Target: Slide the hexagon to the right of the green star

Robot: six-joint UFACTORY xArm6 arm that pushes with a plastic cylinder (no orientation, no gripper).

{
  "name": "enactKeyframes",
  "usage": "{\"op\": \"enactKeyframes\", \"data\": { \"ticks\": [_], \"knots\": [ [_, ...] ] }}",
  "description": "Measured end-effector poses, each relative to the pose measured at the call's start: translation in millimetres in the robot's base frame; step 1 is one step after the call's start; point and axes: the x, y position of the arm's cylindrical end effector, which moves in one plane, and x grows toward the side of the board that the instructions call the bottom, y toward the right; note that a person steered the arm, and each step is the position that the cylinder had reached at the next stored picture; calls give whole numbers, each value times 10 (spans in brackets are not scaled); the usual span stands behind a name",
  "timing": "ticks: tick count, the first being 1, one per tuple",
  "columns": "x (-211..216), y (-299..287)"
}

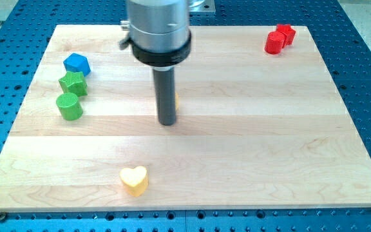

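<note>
The green star (pixel 73 82) lies near the board's left edge, between a blue angular block (pixel 76 63) above it and a green cylinder (pixel 69 106) below it. My tip (pixel 167 122) rests on the board's middle, well to the right of the star. A thin yellow sliver (pixel 178 100) shows at the rod's right edge, just above the tip. It is a block almost wholly hidden behind the rod, and its shape cannot be made out. No hexagon shows plainly.
A yellow heart (pixel 134 180) lies near the board's bottom edge, below and left of my tip. Two red blocks (pixel 279 38) sit touching at the top right corner. The wooden board (pixel 269 142) rests on a blue perforated table.
</note>
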Motion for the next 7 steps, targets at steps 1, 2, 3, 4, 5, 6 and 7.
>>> {"op": "enactKeyframes", "data": {
  "ticks": [1,2,3,4,5,6,7],
  "knots": [
    [-108,-15],
    [-370,-163],
    [-423,-229],
    [-692,54],
    [-798,-556],
    [-710,-530],
    [-684,-920]
  ]
}}
